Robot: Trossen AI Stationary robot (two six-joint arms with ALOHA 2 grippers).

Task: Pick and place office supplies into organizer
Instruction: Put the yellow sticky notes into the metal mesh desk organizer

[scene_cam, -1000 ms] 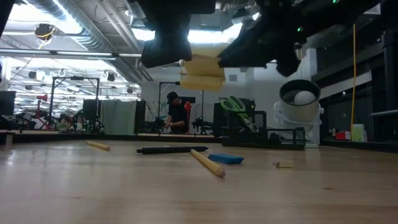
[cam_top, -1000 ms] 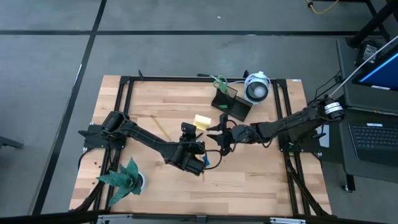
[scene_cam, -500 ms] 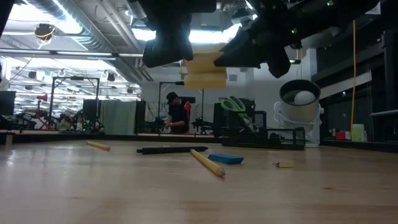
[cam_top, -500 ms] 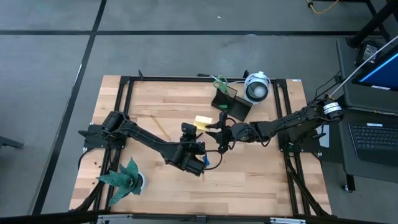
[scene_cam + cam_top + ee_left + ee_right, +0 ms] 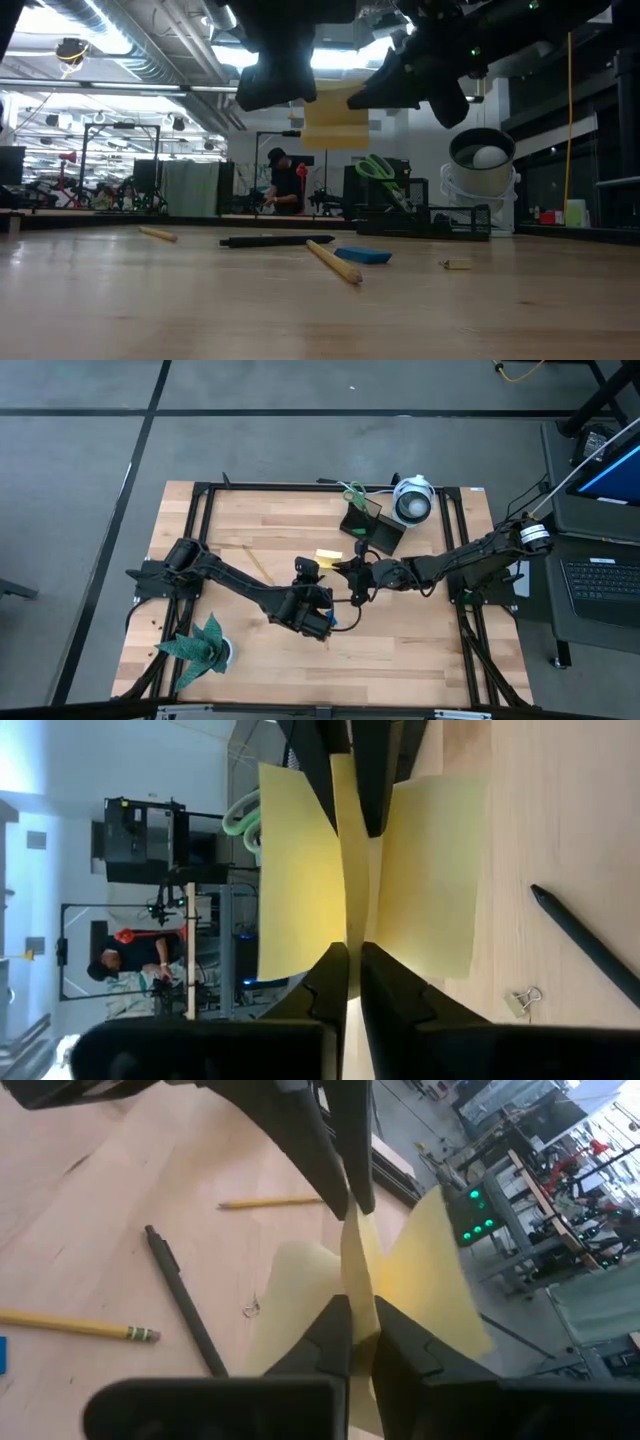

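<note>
The wooden table [image 5: 400,640] carries a pen [image 5: 277,240], two pencils [image 5: 333,261], a blue block [image 5: 362,256] and a clip [image 5: 457,265], all below the claws [image 5: 340,95].

floor: grey, dark seams [image 5: 300,400] | ceiling: ducts, bright lights [image 5: 130,40] | beyond desk: person [image 5: 285,185], equipment racks [image 5: 120,165] | right: laptop [image 5: 600,585]

The left end effector [image 5: 354,960] has its two dark fingers [image 5: 330,982] drawn close together on the edge of the yellow sticky-note pad [image 5: 300,870], whose sheets fan out to either side of the fingertips. Straight ahead, the right end effector [image 5: 342,765] pinches the pad's far edge. Beside the pad, over the wooden surface [image 5: 560,810], lie a black pen [image 5: 585,945] and a small binder clip [image 5: 520,1001]. Inside the surface's edge stand the black organizer [image 5: 145,840] and green scissor handles [image 5: 243,820], and past it a distant person [image 5: 125,965].
</note>
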